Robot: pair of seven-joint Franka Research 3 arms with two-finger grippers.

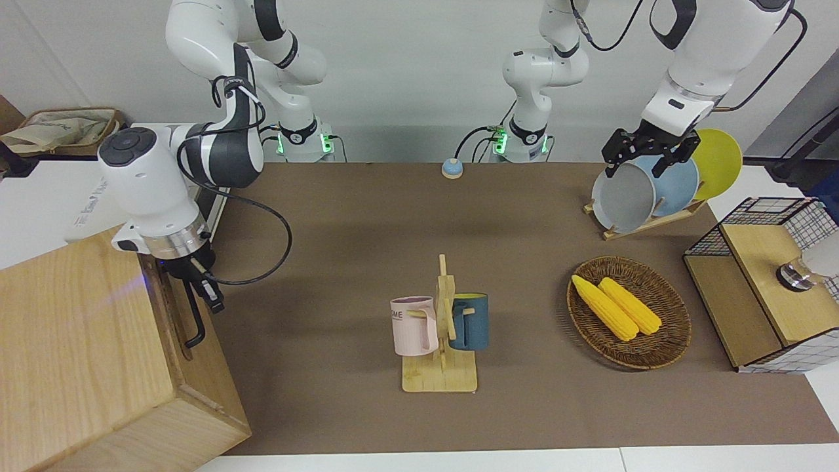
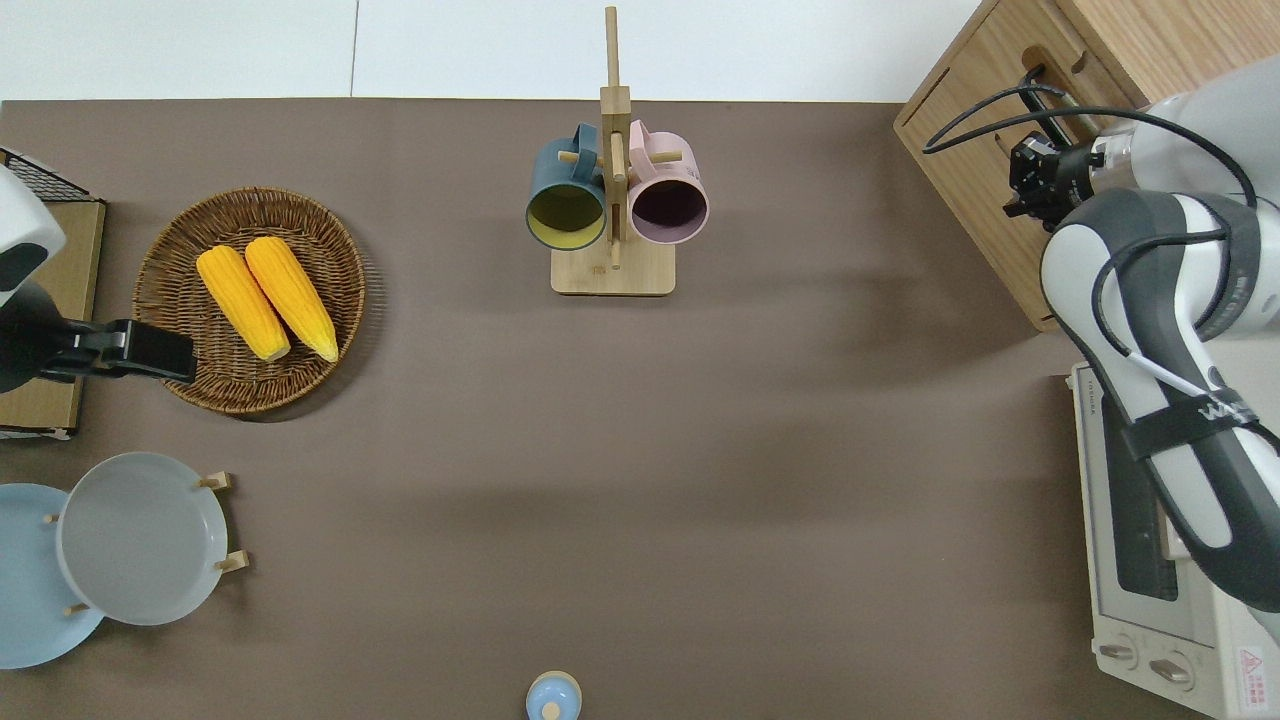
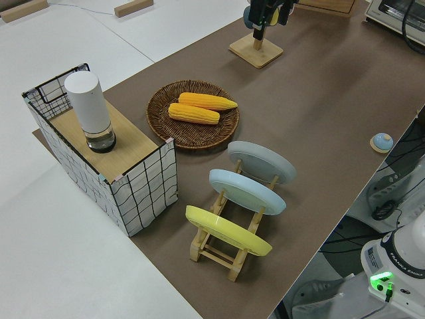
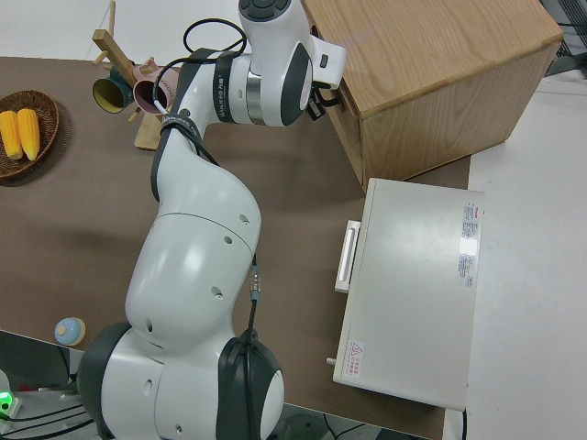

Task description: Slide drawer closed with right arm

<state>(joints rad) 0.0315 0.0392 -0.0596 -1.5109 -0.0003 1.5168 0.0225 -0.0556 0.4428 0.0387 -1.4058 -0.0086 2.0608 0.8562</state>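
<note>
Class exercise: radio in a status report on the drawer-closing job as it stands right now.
Right gripper at the drawer front, by the black handle; fingers unreadable. Drawer looks nearly flush with the cabinet. Left arm parked. Nothing in the way.

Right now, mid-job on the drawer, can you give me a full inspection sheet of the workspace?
Surface: brown table mat, nothing spilled.
Job's things: drawer in the wooden cabinet looks nearly flush with the cabinet front; black loop handle on its front.
Clutter: mug rack with blue mug and pink mug; wicker basket holding two corn cobs; plate rack with three plates; mesh box with a white cylinder; toaster oven; small blue bell.
Grippers: right gripper at the drawer front, jaws unclear; left arm parked.
Cables: black cable loops off the right wrist.
Surroundings: another robot arm at the back by the wall; basket with cloth at the far left.
</note>
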